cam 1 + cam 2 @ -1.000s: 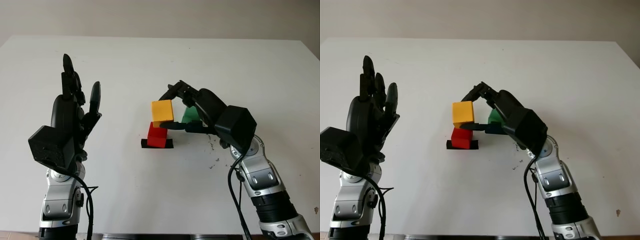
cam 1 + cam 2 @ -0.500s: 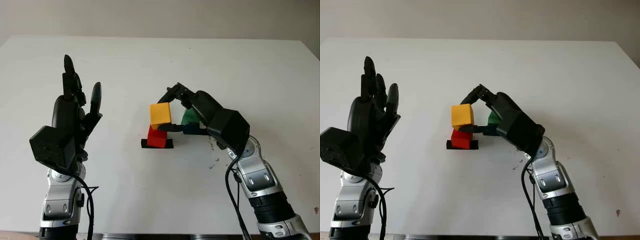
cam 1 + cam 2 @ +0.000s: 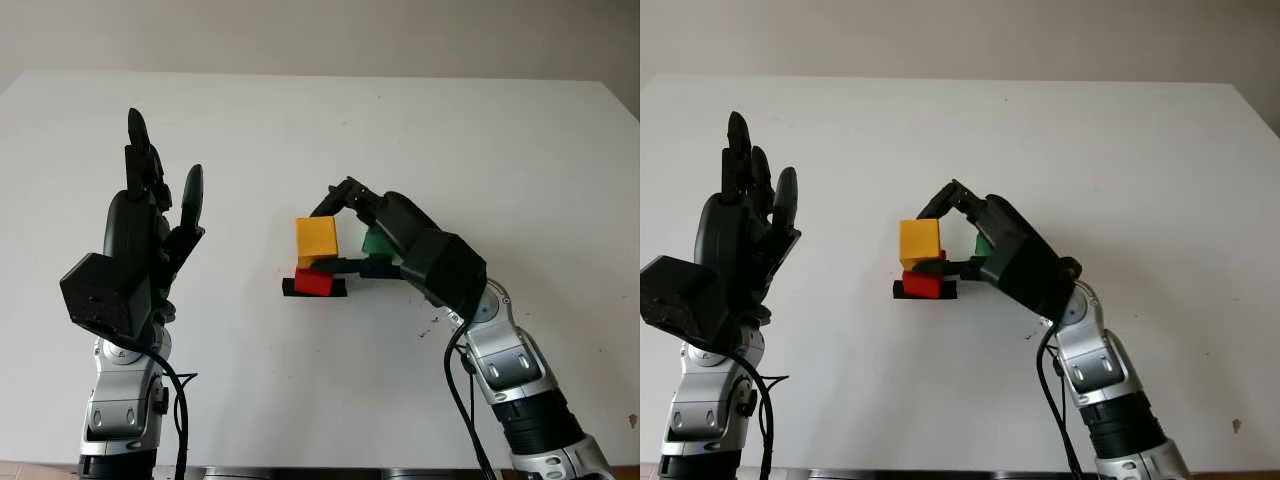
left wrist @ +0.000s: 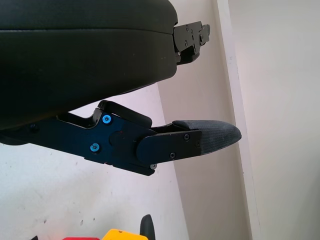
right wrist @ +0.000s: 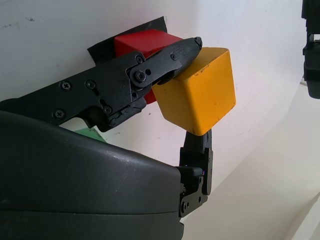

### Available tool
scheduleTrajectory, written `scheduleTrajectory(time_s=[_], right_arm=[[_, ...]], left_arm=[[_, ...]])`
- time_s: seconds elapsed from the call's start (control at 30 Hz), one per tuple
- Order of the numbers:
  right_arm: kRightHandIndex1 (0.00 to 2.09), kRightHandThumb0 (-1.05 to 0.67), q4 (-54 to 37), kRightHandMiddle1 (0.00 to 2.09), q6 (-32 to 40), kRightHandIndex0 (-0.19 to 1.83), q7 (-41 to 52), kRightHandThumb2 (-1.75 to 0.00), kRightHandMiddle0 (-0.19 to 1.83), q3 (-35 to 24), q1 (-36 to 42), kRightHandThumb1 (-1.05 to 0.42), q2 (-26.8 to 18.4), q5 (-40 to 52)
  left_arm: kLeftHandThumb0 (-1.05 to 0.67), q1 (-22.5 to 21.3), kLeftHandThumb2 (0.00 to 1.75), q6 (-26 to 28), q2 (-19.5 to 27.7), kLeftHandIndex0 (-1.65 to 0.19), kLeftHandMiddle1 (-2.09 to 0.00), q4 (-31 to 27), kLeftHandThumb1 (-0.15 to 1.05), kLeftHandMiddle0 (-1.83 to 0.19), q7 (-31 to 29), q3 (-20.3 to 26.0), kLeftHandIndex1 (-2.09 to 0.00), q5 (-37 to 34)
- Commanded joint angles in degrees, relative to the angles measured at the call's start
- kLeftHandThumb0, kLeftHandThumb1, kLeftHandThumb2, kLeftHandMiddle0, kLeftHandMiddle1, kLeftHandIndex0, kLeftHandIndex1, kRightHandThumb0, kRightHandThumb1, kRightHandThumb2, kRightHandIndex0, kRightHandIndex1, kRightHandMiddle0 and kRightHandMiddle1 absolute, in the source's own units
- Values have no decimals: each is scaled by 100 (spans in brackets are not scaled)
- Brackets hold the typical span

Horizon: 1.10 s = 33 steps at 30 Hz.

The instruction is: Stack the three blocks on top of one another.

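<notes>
Right hand [image 3: 335, 228]: reaches in from the lower right to the middle of the table; fingers pinching the yellow block, one fingertip [image 5: 187, 46] pressed against one face and another finger against the opposite face.
Yellow block [image 3: 317, 238]: held in the right hand directly above the red block, low over it; whether it touches the red block's top I cannot tell. It sits slightly tilted in the right wrist view.
Red block [image 3: 314, 281]: on a black patch near the table's centre, under the yellow block.
Black patch [image 3: 290, 288]: flat on the table, showing on both sides of the red block.
Green block [image 3: 377, 242]: on the table just beside the stack, on the robot's right, partly hidden behind the right hand's fingers.
Left hand [image 3: 140, 235]: raised upright over the left part of the table, well apart from the blocks; open, holding nothing, fingers extended upward and spread.
Table [image 3: 300, 130]: white; small dark specks on it near the right forearm.
</notes>
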Motion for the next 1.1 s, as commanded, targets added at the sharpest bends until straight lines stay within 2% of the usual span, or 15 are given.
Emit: scheduleTrajectory(time_s=[0.0,0.67,0.77,0.93,1.03,1.07], right_arm=[[6,-46,-79,168,-72,19,-36,-6,22,44,57,-99,-5,-63],[5,-46,5,167,-814,18,-465,-5,12,129,247,-101,-159,-790],[4,-48,29,157,-872,16,-482,-5,6,138,248,-101,-181,-835],[4,-52,11,120,-876,10,-454,-5,-3,141,252,-100,-208,-853],[4,-54,-18,91,-903,6,-426,-5,-1,140,267,-99,-256,-852],[4,-54,-18,87,-923,5,-418,-5,-1,139,271,-99,-270,-845]], left_arm=[[-65,36,51,-67,2,19,0,25,105,19,-15,11,0,-11],[-66,64,50,-136,11,19,0,-5,105,19,-27,17,0,-27],[-66,63,49,-120,12,19,0,-11,105,19,-25,22,0,-29],[-65,61,49,-155,4,19,0,-3,105,19,-18,32,0,-40],[-65,68,49,-152,3,19,0,-11,105,19,-16,34,0,-40],[-65,70,49,-146,2,19,0,-15,105,19,-9,33,0,-32]])
